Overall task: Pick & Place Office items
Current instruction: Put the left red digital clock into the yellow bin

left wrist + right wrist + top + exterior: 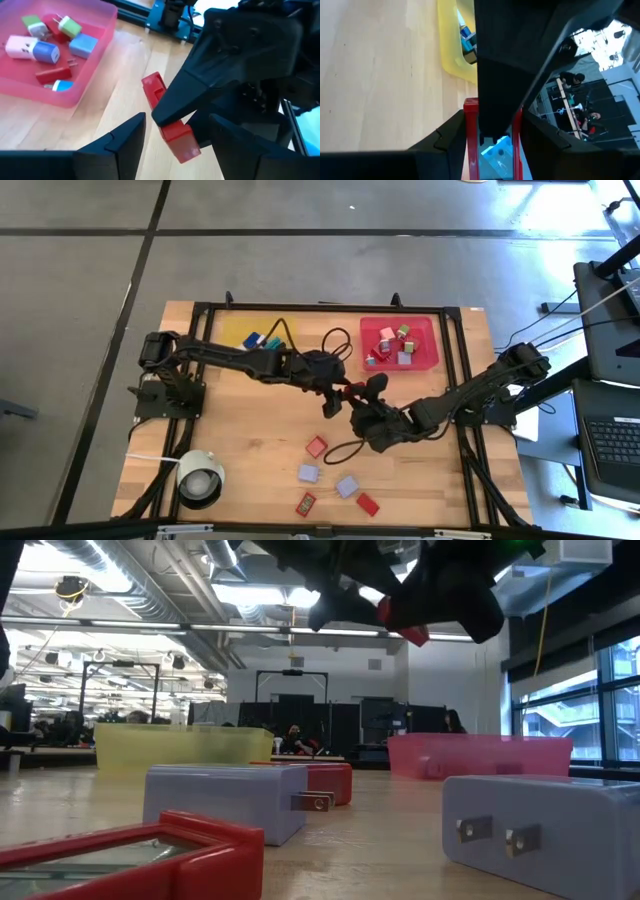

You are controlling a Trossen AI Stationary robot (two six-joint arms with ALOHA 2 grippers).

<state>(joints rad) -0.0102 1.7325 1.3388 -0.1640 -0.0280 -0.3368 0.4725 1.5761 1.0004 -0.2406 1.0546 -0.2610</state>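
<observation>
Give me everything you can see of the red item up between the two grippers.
The red item is a small flat block, plastic by the look, with a red frame around a clear, bluish window. It is off the table, above its middle, tilted. The right gripper clamps it by its two side edges. The left gripper is open, with a finger on either side of the item; whether it touches is unclear.

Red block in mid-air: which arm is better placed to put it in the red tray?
Right, probably: the right gripper is shut on the red block, the left gripper is open, and the red tray lies on the right's side.
</observation>
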